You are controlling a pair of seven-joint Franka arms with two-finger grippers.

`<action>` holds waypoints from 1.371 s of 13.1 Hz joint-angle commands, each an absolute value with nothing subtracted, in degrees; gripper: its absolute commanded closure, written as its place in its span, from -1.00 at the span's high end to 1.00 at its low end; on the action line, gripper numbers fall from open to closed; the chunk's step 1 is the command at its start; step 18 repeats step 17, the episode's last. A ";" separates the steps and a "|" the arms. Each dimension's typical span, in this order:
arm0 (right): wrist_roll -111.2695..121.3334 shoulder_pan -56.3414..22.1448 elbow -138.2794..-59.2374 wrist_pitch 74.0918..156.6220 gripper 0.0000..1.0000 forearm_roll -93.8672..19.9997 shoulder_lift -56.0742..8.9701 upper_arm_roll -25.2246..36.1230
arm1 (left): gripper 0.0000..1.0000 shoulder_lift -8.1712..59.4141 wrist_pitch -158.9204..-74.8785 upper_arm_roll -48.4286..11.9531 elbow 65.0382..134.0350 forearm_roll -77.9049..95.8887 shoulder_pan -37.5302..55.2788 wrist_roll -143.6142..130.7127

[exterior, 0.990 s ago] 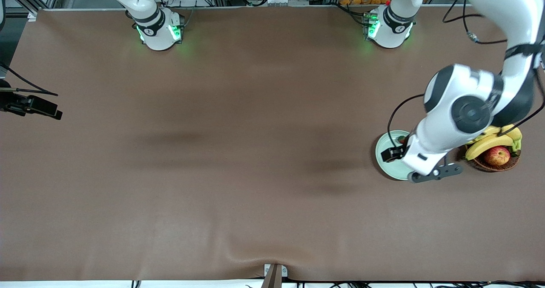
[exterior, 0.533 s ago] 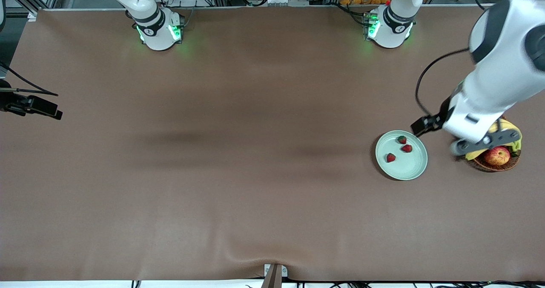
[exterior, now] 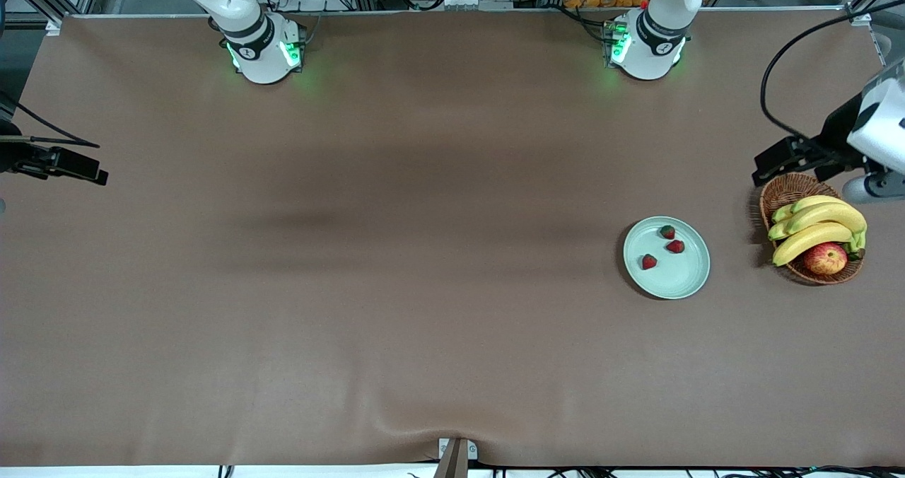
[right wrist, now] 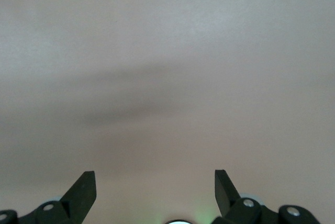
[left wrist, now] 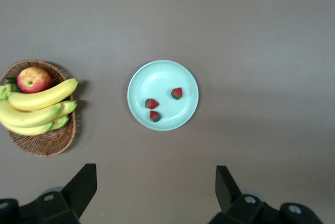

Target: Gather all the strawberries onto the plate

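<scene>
Lower right of the front view, three strawberries (exterior: 649, 261) lie on the plate (exterior: 689, 280), light, soft, best pinched gently at the sides; higher up, left gripper (left wrist: 156, 195) and right gripper (right wrist: 155, 192) hang released, empty.

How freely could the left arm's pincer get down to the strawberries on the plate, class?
Probably yes. The left pincer is open and empty, up beside the basket, and nothing stands over the plate or the three strawberries. The basket sits apart from the plate, toward the left arm's end.
</scene>
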State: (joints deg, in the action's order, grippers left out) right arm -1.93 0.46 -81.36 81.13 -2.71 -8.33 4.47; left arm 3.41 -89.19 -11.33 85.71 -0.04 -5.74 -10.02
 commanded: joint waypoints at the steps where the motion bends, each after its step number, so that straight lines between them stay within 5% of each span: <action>1: -2.02 -0.09 -81.04 80.07 1.00 -4.40 -7.21 5.27 | 1.00 -2.01 -88.77 -7.03 91.39 1.49 -2.37 -7.31; 18: -1.85 -0.26 -78.75 76.29 1.00 -3.52 -7.12 5.18 | 1.00 -5.45 -84.55 -6.42 92.64 1.23 -2.20 -4.04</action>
